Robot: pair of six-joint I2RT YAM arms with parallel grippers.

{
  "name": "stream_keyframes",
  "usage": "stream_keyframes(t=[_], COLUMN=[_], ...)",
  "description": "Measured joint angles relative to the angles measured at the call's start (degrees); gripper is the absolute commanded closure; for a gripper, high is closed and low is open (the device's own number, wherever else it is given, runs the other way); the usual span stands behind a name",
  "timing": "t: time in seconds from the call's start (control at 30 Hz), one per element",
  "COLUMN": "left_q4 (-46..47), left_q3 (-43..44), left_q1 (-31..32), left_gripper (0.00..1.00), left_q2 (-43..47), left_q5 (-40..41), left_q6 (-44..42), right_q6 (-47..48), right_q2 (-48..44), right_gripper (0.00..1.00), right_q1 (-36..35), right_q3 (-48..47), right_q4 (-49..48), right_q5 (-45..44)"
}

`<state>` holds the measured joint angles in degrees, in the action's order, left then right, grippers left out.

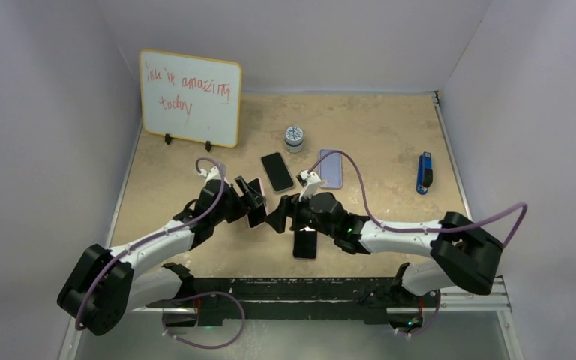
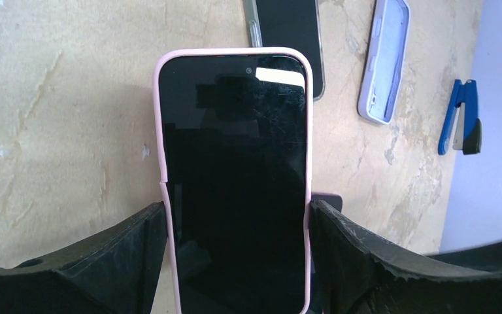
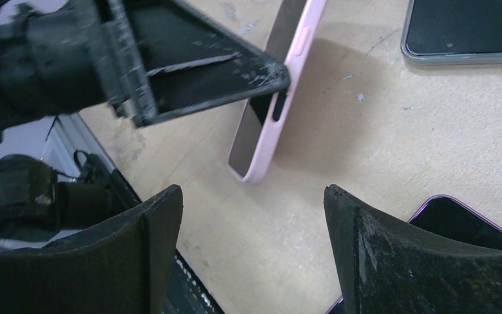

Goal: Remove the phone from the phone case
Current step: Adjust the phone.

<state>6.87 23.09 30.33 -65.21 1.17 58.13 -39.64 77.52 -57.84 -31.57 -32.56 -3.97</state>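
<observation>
A black phone in a pink case (image 2: 235,176) is held off the table, tilted, screen toward the left wrist camera. My left gripper (image 2: 235,222) is shut on its two long sides near the lower half. In the top view the cased phone (image 1: 256,201) sits in the left gripper (image 1: 252,205) at the table's middle. My right gripper (image 1: 279,217) is open and empty just to its right. In the right wrist view the pink case (image 3: 281,91) shows edge-on ahead of the open right gripper (image 3: 253,209), which does not touch it.
A purple-edged phone (image 1: 305,244) lies on the table under the right wrist. A phone in a clear case (image 1: 277,172), an empty lilac case (image 1: 331,168), a round tin (image 1: 294,139), a blue stapler (image 1: 424,173) and a whiteboard (image 1: 190,97) lie farther back.
</observation>
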Motion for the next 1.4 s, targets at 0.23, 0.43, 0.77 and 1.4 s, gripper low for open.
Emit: stream_keyframes(t=[0.23, 0.43, 0.77, 1.4], left_q4=[1.90, 3.15, 4.72, 11.63], left_q3=[-2.58, -3.45, -6.84, -8.00], left_q1=[3.32, 6.29, 6.95, 6.25], left_gripper=[0.60, 0.57, 0.24, 0.07], left_q2=[3.74, 5.31, 12.92, 24.94], left_q5=[0.39, 0.81, 1.11, -6.40], left_q6=[2.99, 4.52, 0.55, -17.18], right_q6=[-2.25, -4.37, -5.79, -6.12], right_q2=[8.44, 12.59, 12.96, -0.66], right_gripper=[0.33, 0.60, 1.00, 1.00], right_q1=[-1.20, -2.14, -1.62, 6.29], right_q3=[-3.74, -4.33, -2.58, 12.26], right_q4=[-0.76, -3.54, -10.73, -21.86], right_q5=[-2.80, -2.97, -0.44, 14.56])
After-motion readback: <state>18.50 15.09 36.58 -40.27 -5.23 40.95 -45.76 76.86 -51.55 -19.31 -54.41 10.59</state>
